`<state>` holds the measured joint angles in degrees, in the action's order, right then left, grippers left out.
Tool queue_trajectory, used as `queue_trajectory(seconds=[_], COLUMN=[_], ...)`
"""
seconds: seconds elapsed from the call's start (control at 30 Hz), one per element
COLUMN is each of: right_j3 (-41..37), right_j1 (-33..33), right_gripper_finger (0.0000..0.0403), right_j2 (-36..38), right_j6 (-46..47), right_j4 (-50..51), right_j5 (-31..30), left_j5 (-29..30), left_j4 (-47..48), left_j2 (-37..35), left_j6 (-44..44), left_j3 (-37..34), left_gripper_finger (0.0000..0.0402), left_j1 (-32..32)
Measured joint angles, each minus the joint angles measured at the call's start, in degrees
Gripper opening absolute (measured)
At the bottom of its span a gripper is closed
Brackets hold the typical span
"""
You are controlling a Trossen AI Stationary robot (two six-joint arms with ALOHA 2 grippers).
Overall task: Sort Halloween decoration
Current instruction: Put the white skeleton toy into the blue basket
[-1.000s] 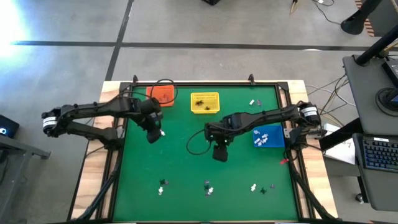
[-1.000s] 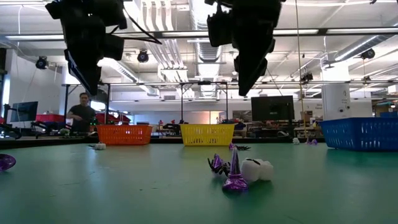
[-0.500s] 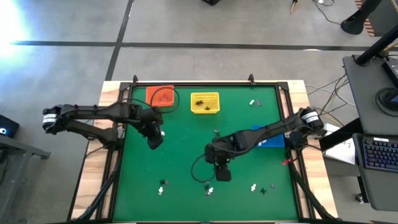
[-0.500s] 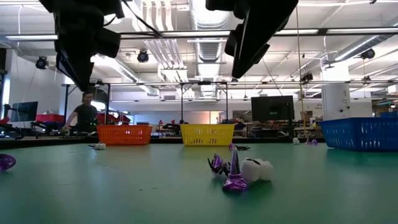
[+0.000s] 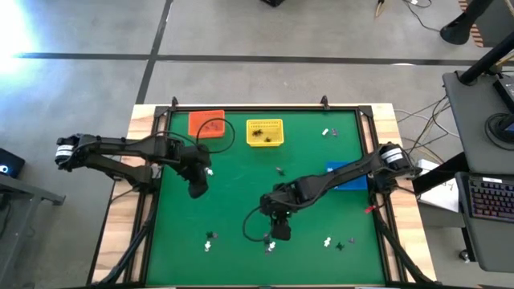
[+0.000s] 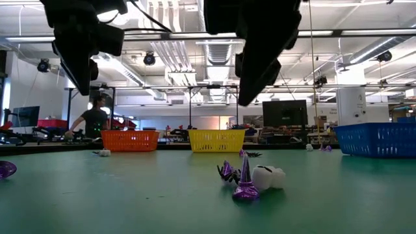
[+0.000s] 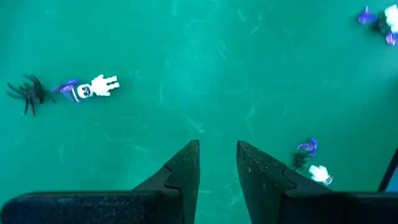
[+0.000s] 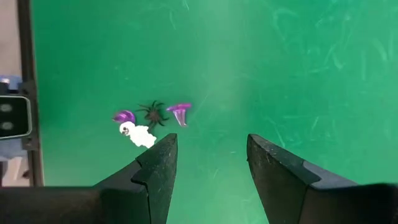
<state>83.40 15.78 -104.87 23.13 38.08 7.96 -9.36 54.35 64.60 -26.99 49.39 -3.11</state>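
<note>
The Halloween trinkets lay scattered over the green table [image 5: 241, 201]. A small cluster [image 6: 250, 179] sat in the middle of the near edge, made up of a purple witch hat [image 6: 246, 182], a white ghost-like figure [image 6: 268, 177] touching it and a dark spider piece [image 6: 227, 171] just beside. Another group [image 5: 210, 240] lay toward the near-left, and a third [image 5: 336, 242] toward the near-right (in the left wrist view the near-left group read as a black spider [image 7: 26, 94], a purple piece and a white skeleton [image 7: 98, 86]). A lone piece [image 5: 279, 170] lay mid-table and a white one [image 5: 326, 132] near the far right corner. Some dark trinkets already lay in the yellow basket [image 5: 265, 132], which stood at the far edge between the orange basket [image 5: 206, 123] and, further right, the blue basket [image 5: 347, 176].

The right gripper [image 5: 279, 233] hung above the middle cluster with its fingers [image 8: 158, 163] partly open and holding nothing. The left gripper [image 5: 196, 190] hovered over bare cloth on the left half, its fingers [image 7: 186, 171] a narrow gap apart, also empty.

A person [image 6: 95, 120] stood in the room behind the orange basket.
</note>
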Motion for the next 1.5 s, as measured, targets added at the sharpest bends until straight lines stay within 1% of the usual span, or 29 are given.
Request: queue_trajectory(seconds=[0.2, 0.5, 0.77, 0.9, 1.0, 1.17, 1.5], right_j3=[0.28, 0.48, 0.53, 0.52, 0.52, 0.52, 0.52], right_j1=[1.32, 4.42, 4.97, 4.97, 4.97, 4.97, 5.41], right_gripper_finger=[0.0185, 0.0185, 0.0185, 0.0185, 0.0185, 0.0185, 0.0185], right_j2=[-2.76, -3.49, -3.49, -3.49, -3.49, -3.49, -3.49], right_j6=[0.32, -1.19, -0.72, -2.57, -6.01, -7.4, -15.25], right_j4=[-0.11, -5.25, -6.43, -6.72, -6.79, -7.32, -7.43], right_j5=[0.01, 0.0, 0.0, -0.02, -0.01, -0.02, -0.02], left_j5=[0.0, -0.09, -0.07, -0.06, -0.05, -0.03, -0.03], left_j4=[0.14, 0.2, -0.16, -0.28, -0.28, -0.31, -0.33], left_j2=[0.02, 0.02, 0.03, 0.04, 0.04, 0.04, 0.03], left_j6=[5.01, 10.02, 11.57, 12.81, 12.99, 12.59, 8.18], left_j3=[0.0, -0.02, -0.02, -0.02, -0.02, -0.02, -0.02], left_gripper_finger=[0.0088, 0.0088, 0.0088, 0.0088, 0.0088, 0.0088, 0.0088], left_j1=[-0.01, -0.02, -0.02, -0.02, -0.02, -0.02, -0.02])
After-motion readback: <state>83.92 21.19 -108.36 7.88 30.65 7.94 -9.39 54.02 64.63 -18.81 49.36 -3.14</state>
